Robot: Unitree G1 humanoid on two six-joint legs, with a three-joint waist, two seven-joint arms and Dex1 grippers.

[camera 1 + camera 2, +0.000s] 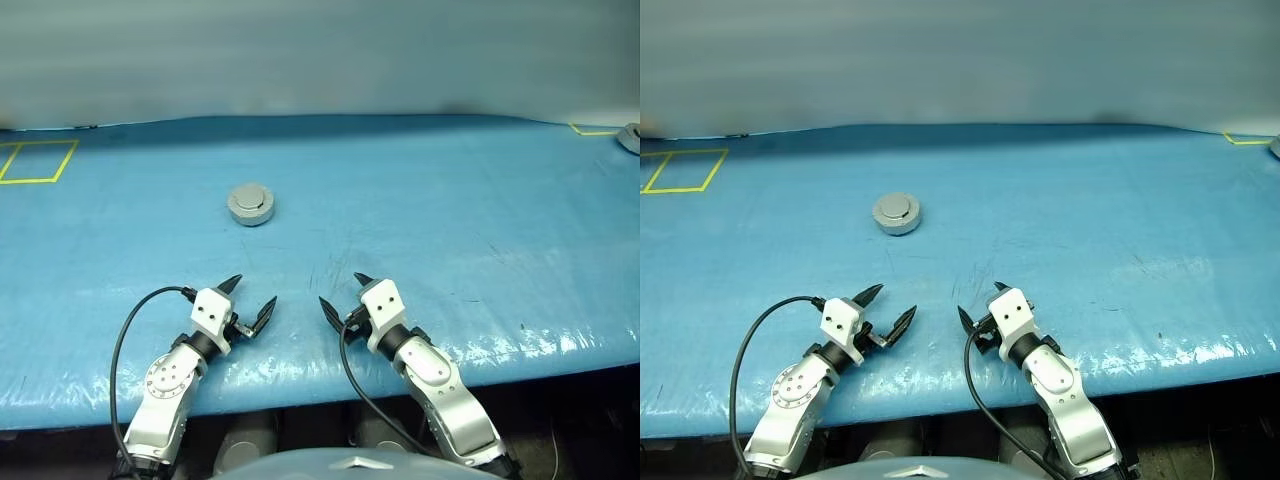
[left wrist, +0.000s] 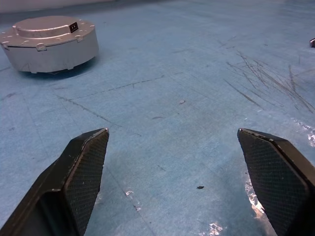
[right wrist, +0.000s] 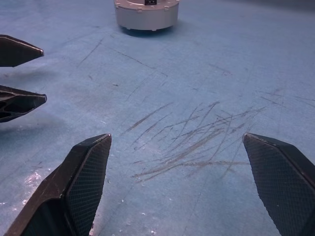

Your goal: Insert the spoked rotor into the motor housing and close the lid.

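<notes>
- The motor housing [image 1: 250, 204] sits shut on the blue table [image 1: 450, 230], its lid [image 1: 251, 195] down on top as a plain grey puck, left of the table's middle and well in from the near edge.
- The left gripper [image 1: 250, 296] hangs just over the table by the near edge, its two black fingers spread wide with nothing between them.
- The right gripper [image 1: 342, 293] is just beside it, also by the near edge, fingers equally wide and empty; the two point slightly toward each other.
- Both grippers are well apart from the housing, which lies farther in toward the far edge.
- The left wrist view adds what the head views do not: the housing's side wall, small lugs around the lid's rim and a small dark connector on top.
- The right wrist view shows a patch of scratches [image 3: 197, 142] in the blue covering ahead of that gripper, and the left gripper's fingertips [image 3: 22, 98] off to one side.
- Yellow tape outlines [image 1: 38, 161] mark the far left corner; a grey object [image 1: 630, 138] sits at the far right edge, too cropped to identify.
</notes>
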